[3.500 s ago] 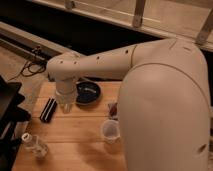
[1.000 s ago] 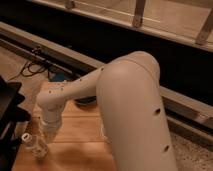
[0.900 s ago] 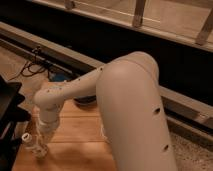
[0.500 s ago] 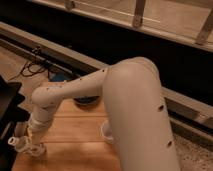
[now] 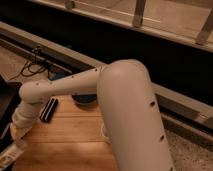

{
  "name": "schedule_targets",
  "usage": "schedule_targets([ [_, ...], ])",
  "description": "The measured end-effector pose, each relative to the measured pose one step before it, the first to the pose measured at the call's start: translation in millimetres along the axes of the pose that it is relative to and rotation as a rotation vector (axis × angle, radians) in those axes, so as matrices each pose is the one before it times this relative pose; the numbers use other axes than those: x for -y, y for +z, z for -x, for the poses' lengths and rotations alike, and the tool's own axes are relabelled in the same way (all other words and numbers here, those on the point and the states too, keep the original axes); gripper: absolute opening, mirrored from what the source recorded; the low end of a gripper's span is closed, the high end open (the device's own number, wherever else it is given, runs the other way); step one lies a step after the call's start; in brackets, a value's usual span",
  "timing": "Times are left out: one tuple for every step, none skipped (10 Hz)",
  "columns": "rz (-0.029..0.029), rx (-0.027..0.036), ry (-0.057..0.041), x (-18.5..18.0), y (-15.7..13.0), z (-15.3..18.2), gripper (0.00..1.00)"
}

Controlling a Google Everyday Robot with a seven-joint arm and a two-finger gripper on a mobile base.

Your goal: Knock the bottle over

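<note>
The clear bottle point(image 5: 10, 155) is at the front left corner of the wooden table point(image 5: 65, 145). It leans far over on a slant, its upper end towards the lower left. My gripper point(image 5: 18, 136) is at the end of the white arm point(image 5: 60, 90), low over the table's left edge. It is right above and against the bottle. The arm's large elbow hides much of the table's right side.
A flat black object point(image 5: 48, 109) lies on the table behind the gripper. A dark blue bowl point(image 5: 86, 98) sits at the table's back edge, partly under the arm. A sliver of the white cup point(image 5: 104, 133) shows beside the elbow. Dark furniture stands at the left.
The arm has swung left and down across the table. The gripper reached the upright bottle and pushed it; the bottle has tipped over towards the table's left front corner.
</note>
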Motion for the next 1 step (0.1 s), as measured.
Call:
schedule_targets([
  [0.00463, 0.00669, 0.01068, 1.96, -1.79, 1.01, 0.14],
])
